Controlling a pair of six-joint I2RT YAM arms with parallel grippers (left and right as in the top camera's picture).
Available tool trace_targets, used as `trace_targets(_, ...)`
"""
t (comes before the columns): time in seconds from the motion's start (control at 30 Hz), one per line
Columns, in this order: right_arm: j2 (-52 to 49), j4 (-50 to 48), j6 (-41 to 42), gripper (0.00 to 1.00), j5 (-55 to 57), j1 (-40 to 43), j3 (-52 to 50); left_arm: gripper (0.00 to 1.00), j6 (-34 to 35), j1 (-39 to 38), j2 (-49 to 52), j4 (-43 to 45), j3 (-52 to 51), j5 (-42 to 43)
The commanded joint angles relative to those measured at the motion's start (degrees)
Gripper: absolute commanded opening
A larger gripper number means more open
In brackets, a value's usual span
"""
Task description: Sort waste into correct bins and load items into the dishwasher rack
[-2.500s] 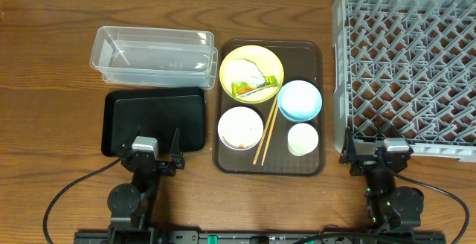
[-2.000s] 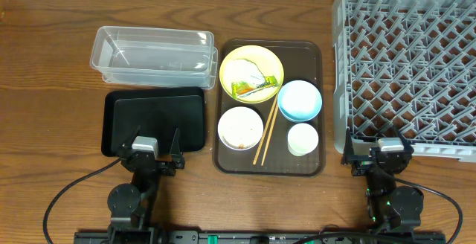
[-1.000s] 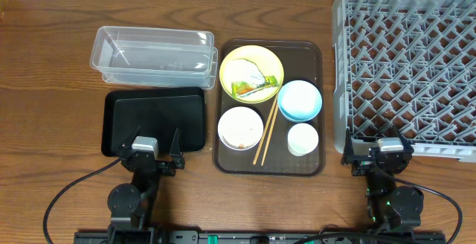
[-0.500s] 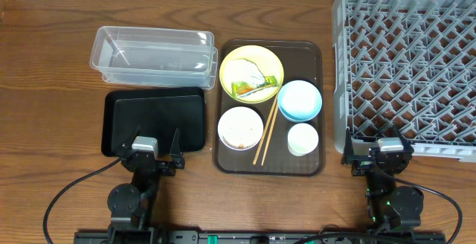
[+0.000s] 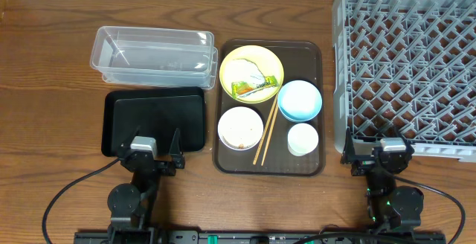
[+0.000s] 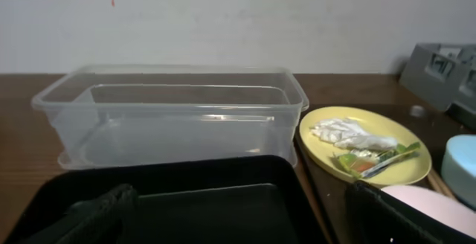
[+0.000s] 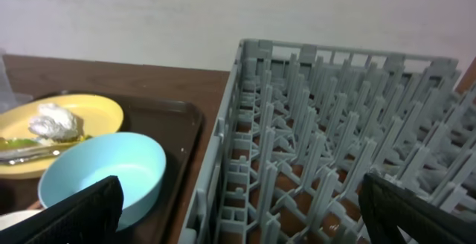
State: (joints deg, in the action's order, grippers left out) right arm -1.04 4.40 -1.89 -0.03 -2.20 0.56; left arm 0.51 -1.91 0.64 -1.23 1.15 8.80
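Left gripper (image 6: 249, 218), right gripper (image 7: 242, 214), jaws spread

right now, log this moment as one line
left gripper open, empty | right gripper open, empty | snack wrapper on yellow plate | dishwasher rack empty

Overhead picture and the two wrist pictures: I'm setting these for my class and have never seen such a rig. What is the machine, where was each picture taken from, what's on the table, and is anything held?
This is a robot with two arms at a wooden table. The overhead picture looks straight down. Each wrist picture comes from a camera on one arm, looking out past its own dark fingers. The left gripper and right gripper sit at the near edge, both open, holding nothing. A brown serving tray carries a yellow plate with a snack wrapper and food scraps, a blue bowl, a white bowl, a white cup and chopsticks. Left of it are a clear tub and a black tray. To its right is the grey dishwasher rack.
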Motion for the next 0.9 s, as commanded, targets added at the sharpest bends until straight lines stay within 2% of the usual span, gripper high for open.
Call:
trace_targets(0.0,-0.1,1.6,3.5,0.99,0.7,-0.7,1.3,0.91,4.8,0.2,0.7,-2.7,-0.3,0.6)
trace_targets(0.23,-3.9,10.8,3.5,0.99,2.9,-0.7,10.1,0.91,4.8,0.2,8.1,-7.7,7.2,0.6)
trace_targets(0.5,-19.6,18.4,3.5,0.99,3.3,-0.7,24.9,0.91,4.7,0.2,27.2,-18.6,25.3,2.5)
trace_targets(0.67,-32.5,25.7,3.0,0.99,3.4,-0.7,35.3,0.91,4.7,0.2,40.7,-29.1,38.5,2.5)
trace_targets(0.87,-46.6,38.2,2.9,0.99,4.5,-0.7,47.5,0.92,4.7,0.2,54.3,-48.0,54.9,2.5)
